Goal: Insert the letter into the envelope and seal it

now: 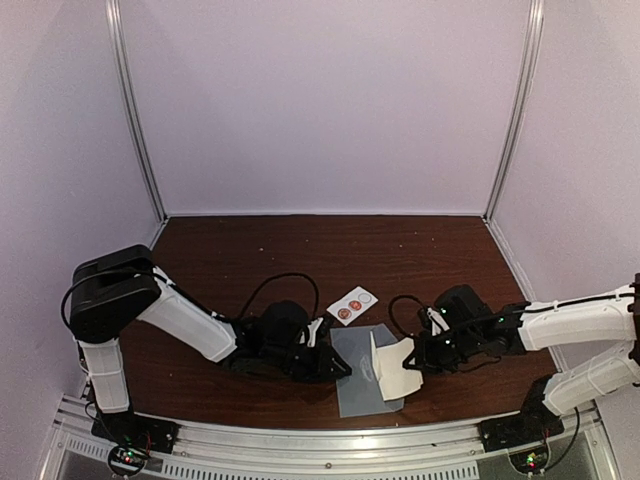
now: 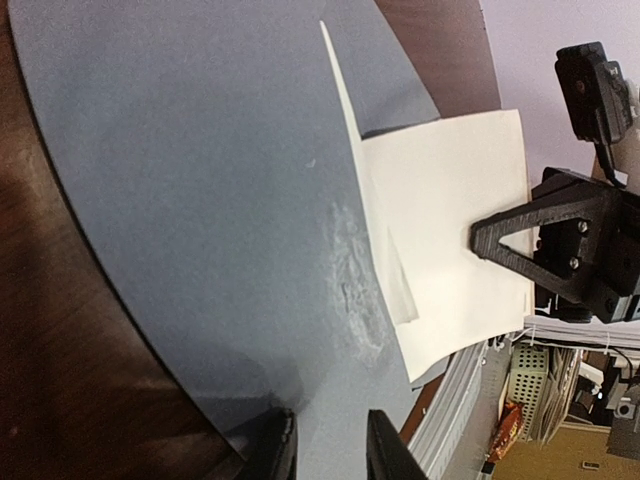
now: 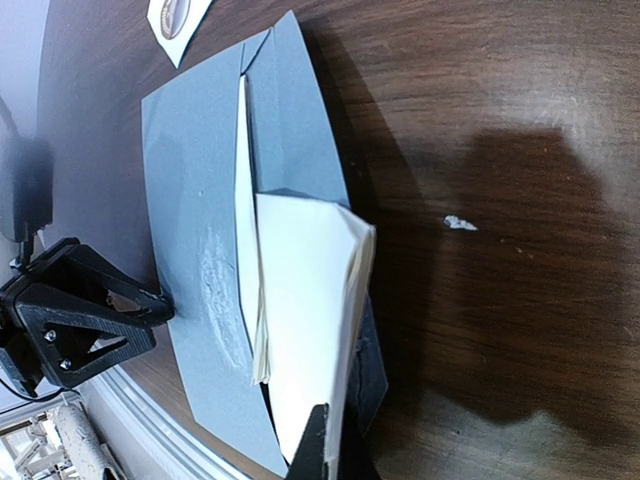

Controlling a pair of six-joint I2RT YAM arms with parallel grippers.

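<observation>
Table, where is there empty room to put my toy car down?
The whole back strip of the table, from the sticker card to the wall, is bare. So is the far right corner. It is crowded in front, where the left claw and right claw meet over the envelope and letter.
</observation>
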